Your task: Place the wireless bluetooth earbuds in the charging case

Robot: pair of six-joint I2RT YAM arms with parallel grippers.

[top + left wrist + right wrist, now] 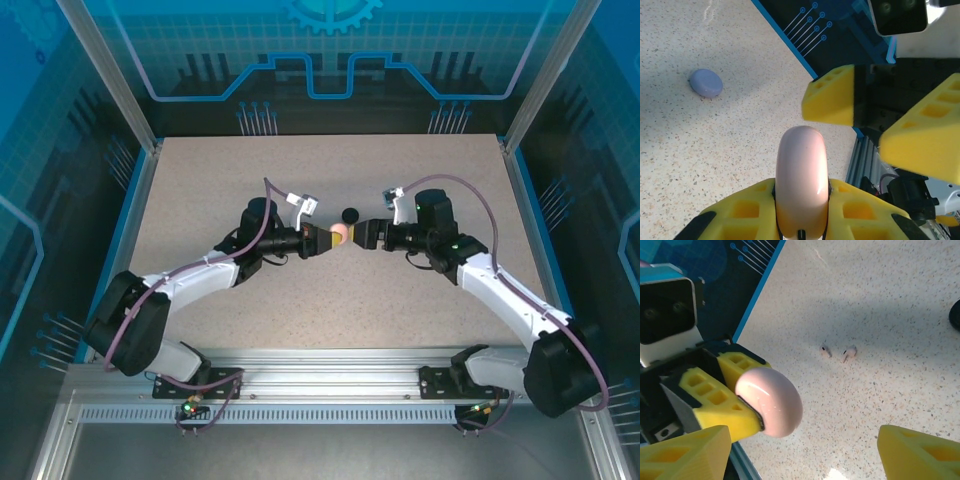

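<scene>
Glossy pale-pink case (801, 160) pinched in the left tool (802, 200); right tool (802, 450) spread; two tiny pink earbuds (849, 353) side by side.

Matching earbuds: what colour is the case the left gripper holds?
Pale pink case, best in left wrist view.

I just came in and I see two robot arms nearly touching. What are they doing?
The left hand is squeezing a round pink case, holding it up above the table. The right hand is open and faces the case, close to it but not gripping it. Two tiny pink earbuds lie on the table, not in the case yet. A lavender case and a black case sit on the table too.
</scene>
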